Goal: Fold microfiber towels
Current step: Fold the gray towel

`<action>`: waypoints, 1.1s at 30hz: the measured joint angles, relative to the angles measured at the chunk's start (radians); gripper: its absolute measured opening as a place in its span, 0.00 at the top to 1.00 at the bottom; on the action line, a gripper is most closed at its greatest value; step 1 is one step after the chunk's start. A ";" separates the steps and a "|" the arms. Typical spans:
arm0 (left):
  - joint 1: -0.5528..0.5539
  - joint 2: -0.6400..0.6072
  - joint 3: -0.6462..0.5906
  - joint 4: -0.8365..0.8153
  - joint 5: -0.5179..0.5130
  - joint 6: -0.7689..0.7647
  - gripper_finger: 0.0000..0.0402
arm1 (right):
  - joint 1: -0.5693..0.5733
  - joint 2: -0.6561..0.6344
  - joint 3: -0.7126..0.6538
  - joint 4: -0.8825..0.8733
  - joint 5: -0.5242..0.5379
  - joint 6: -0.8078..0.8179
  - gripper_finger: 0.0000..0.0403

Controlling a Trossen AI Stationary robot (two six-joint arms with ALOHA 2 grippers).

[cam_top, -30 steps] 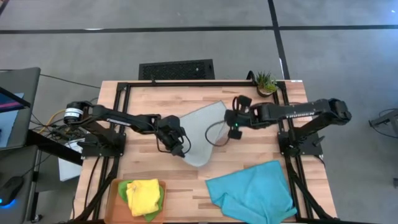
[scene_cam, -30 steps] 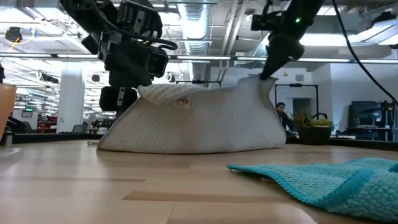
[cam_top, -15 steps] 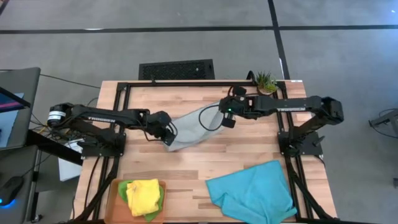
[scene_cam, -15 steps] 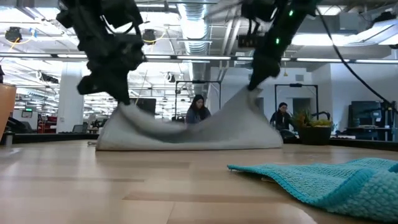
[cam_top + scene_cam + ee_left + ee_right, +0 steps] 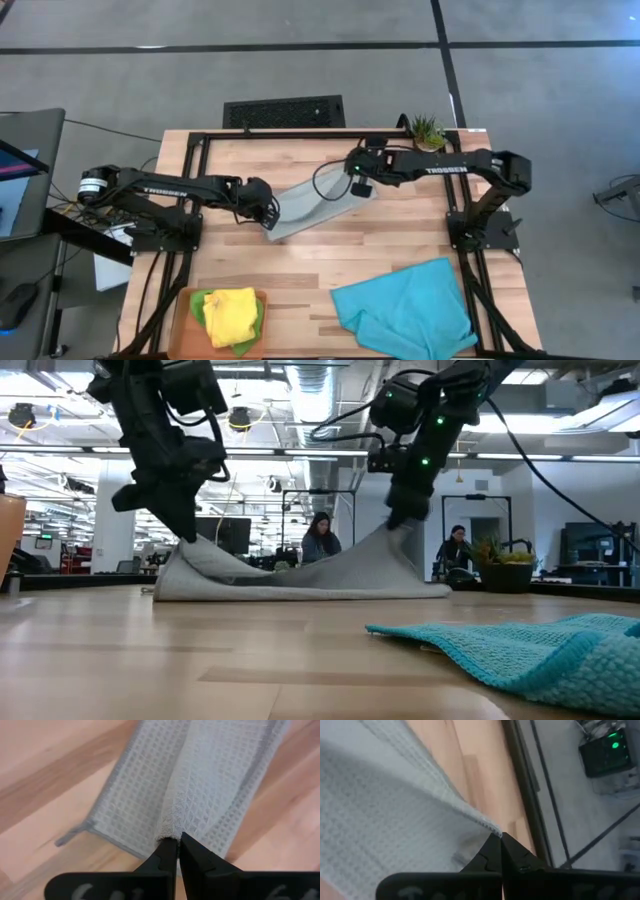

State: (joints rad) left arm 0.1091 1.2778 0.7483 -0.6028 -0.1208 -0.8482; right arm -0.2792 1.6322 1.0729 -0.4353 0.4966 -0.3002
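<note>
Grey towel: I see the light grey towel (image 5: 312, 203) on the middle of the desk (image 5: 400, 255), lying as a long narrow band, doubled over. Its two ends are lifted and the middle sags down to the wood.
Left pincer: the left pincer (image 5: 268, 212) is closed on the band's end nearer the left arm; in the left wrist view the fingers (image 5: 167, 857) pinch a small ridge of the cloth.
Right pincer: the right pincer (image 5: 354, 184) is closed on a corner at the other end, on the far side of the desk near the small plant (image 5: 428, 133).
How it handles: I judge the cloth is light and very soft. It keeps no shape and hangs between the two grips, so it must be taken at corners or edges, both layers together. The waffle weave gives the fingers some hold.
Risk: I think that if one grip catches only one layer, the fold opens when set down.
Other towels: the turquoise towel (image 5: 405, 308) lies rumpled at the near edge, on the right arm's side. The yellow towel (image 5: 232, 314) sits folded on the green towel (image 5: 204, 305), in the orange tray (image 5: 181, 322) at the near left corner.
</note>
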 joint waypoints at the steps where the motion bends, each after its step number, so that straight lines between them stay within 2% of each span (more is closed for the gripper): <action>1: 0.001 0.000 0.000 -0.004 -0.009 -0.003 1.00 | -0.006 0.006 0.003 0.027 -0.001 -0.008 0.99; 6: 0.002 0.000 0.000 -0.021 -0.044 0.027 1.00 | -0.031 0.012 0.003 0.048 -0.013 -0.039 0.97; 12: 0.002 0.000 0.000 -0.019 -0.061 0.059 0.98 | -0.031 0.008 0.003 0.050 -0.014 -0.042 0.88; 25: 0.003 0.000 0.000 -0.024 -0.147 0.086 0.67 | -0.031 0.009 0.003 0.051 0.006 -0.049 0.58; 29: 0.003 0.000 0.000 -0.034 -0.146 0.127 0.62 | -0.025 -0.010 0.003 0.050 0.006 -0.063 0.52; 33: -0.013 -0.002 0.000 -0.025 -0.071 0.282 0.61 | 0.008 -0.056 0.003 0.036 0.001 -0.098 0.49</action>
State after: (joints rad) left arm 0.0957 1.2762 0.7483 -0.6277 -0.1919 -0.5664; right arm -0.2714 1.5760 1.0757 -0.3993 0.4974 -0.3982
